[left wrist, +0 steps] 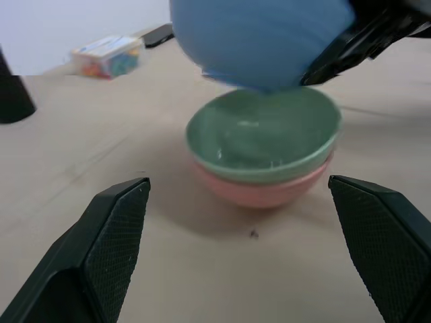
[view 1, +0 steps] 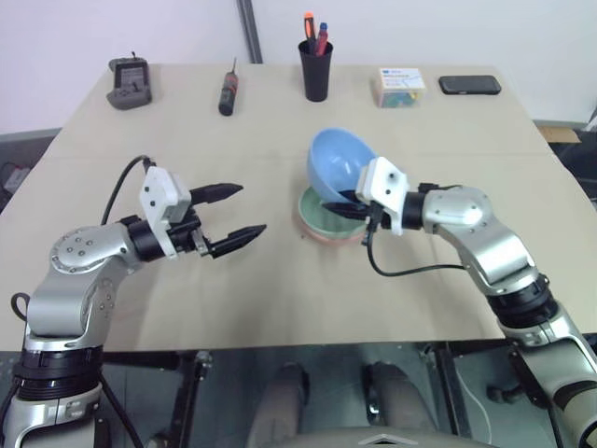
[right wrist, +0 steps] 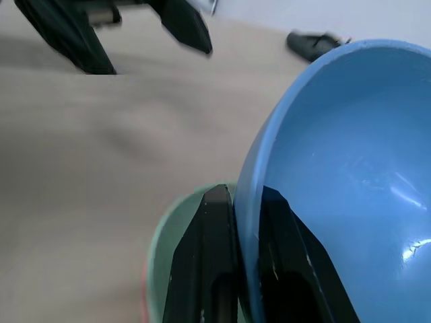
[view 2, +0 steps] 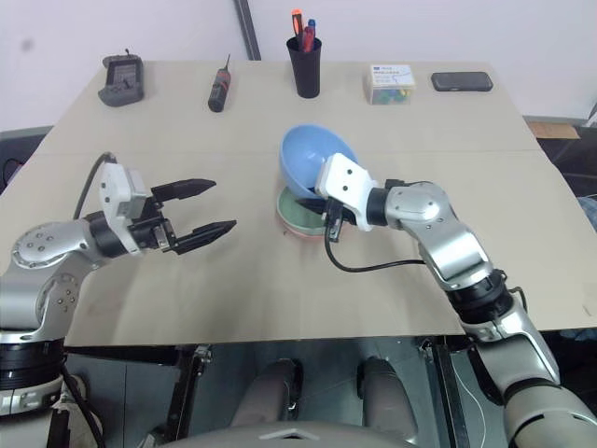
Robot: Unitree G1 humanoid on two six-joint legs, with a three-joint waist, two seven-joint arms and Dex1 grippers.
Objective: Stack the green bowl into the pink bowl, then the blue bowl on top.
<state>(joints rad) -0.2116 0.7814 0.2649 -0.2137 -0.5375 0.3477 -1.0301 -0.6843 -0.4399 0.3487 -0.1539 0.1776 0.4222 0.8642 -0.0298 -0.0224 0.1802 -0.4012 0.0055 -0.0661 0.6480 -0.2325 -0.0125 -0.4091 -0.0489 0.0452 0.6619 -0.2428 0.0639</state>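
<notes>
I see my right gripper (right wrist: pixel 246 202) pinching the blue bowl's (view 1: pixel 338 165) rim, tilted above the green bowl (left wrist: pixel 262 134), which sits nested in the pink bowl (left wrist: pixel 259 192) on the bench (view 1: pixel 280 289). My left gripper (view 1: pixel 238 213) hangs released nearby.

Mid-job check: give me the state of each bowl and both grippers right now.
green bowl: nested in the pink bowl, upright.
pink bowl: on the table, holding the green bowl.
blue bowl: lifted, tilted, above the stack, not yet seated.
right gripper: shut on the blue bowl's rim.
left gripper: open, empty, beside the stack.
</notes>
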